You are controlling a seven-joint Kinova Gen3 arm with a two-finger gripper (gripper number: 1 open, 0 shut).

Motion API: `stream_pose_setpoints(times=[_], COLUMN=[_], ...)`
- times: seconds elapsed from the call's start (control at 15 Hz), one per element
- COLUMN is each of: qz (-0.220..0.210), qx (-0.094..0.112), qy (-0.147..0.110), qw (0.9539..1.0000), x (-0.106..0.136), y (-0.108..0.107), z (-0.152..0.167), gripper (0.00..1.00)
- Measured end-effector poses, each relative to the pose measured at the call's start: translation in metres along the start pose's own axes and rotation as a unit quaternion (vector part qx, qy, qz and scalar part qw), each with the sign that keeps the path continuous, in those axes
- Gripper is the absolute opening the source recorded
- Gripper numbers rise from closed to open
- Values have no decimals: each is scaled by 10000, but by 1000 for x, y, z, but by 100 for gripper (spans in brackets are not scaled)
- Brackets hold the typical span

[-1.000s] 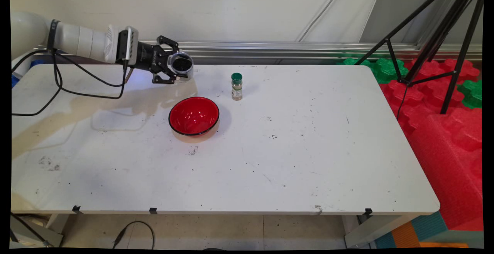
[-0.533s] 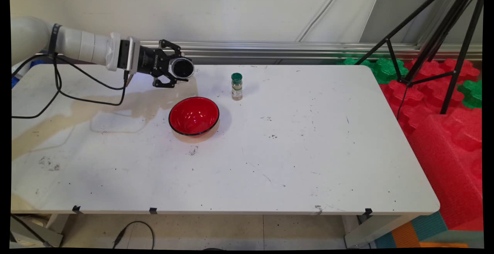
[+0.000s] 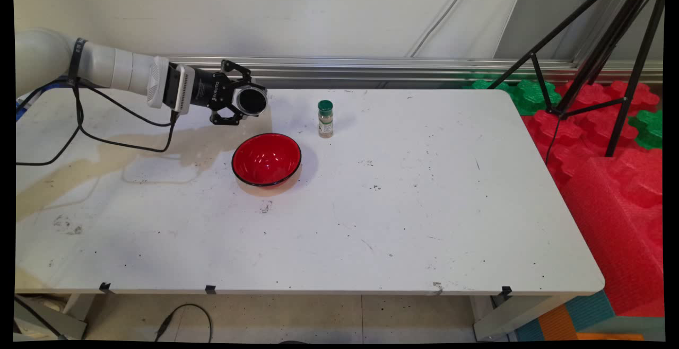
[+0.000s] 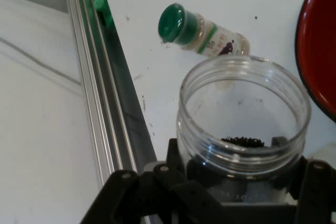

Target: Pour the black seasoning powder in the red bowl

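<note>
My gripper (image 3: 245, 103) is shut on a clear open jar (image 3: 251, 101), held above the table's far left part, with the jar's mouth turned sideways toward the camera. In the hand view the jar (image 4: 242, 109) fills the lower middle, and a small heap of dark grains (image 4: 242, 141) lies inside it. A red bowl (image 3: 266, 159) with a black rim sits on the table just in front of and below the jar; its edge (image 4: 318, 51) shows at the hand view's right. A green-capped spice bottle (image 3: 325, 119) stands upright to the right of the jar, also seen as the spice bottle (image 4: 202, 31) in the hand view.
A metal rail (image 3: 371, 65) runs along the wall behind the table. A black tripod (image 3: 599, 46) and red and green foam blocks (image 3: 610, 142) stand at the right. Black cables (image 3: 79, 121) hang from the arm over the table's left side.
The jar has turned slightly with the hand: its mouth still faces toward the camera. The hand has shifted slightly right and down. Bowl and bottle have not moved.
</note>
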Motion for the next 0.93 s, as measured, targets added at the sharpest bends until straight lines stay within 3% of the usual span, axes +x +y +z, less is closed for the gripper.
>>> stream_pose_setpoints(times=[0.47, 0.93], qz=[480, 1108], qx=[2, 33], qy=[-46, -53], qw=[9988, 9938], x=[3, 7], y=[5, 9], z=[1, 0], gripper=[0, 0])
